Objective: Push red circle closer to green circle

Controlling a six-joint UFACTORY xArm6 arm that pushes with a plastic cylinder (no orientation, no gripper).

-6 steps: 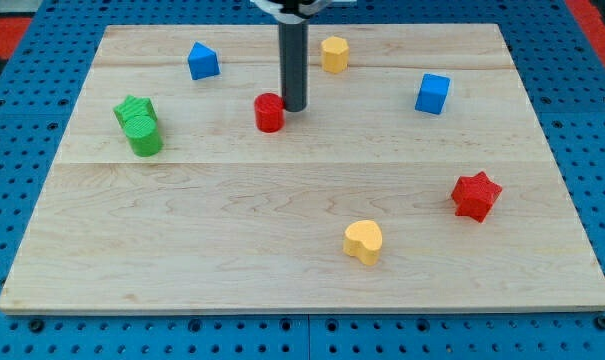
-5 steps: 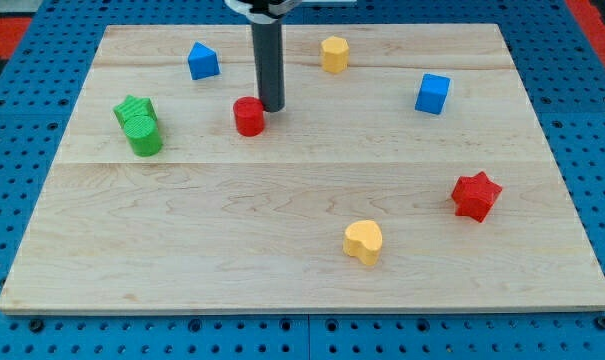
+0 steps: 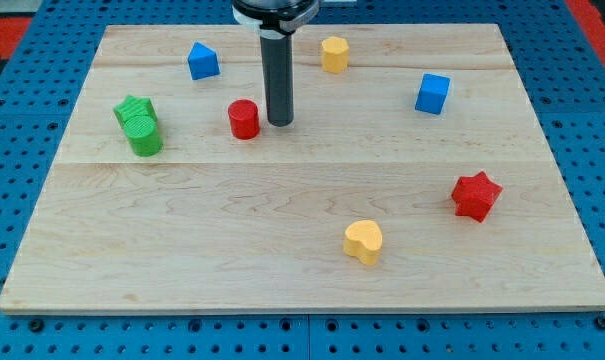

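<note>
The red circle (image 3: 244, 119) stands on the wooden board left of centre in the upper half. The green circle (image 3: 143, 135) stands near the board's left edge, touching a green star-like block (image 3: 133, 109) just above it. My tip (image 3: 279, 123) is down on the board just to the right of the red circle, with a small gap between them. The red circle lies about a hand's width to the right of the green circle.
A blue block (image 3: 203, 61) sits at the upper left, a yellow block (image 3: 334, 53) at the top centre, a blue cube (image 3: 433, 94) at the upper right, a red star (image 3: 476, 195) at the right and a yellow heart (image 3: 363, 241) at the lower centre.
The red circle has slid left towards the green circle, pushed by my tip. My tip then moved slightly right and down, off the red circle.
</note>
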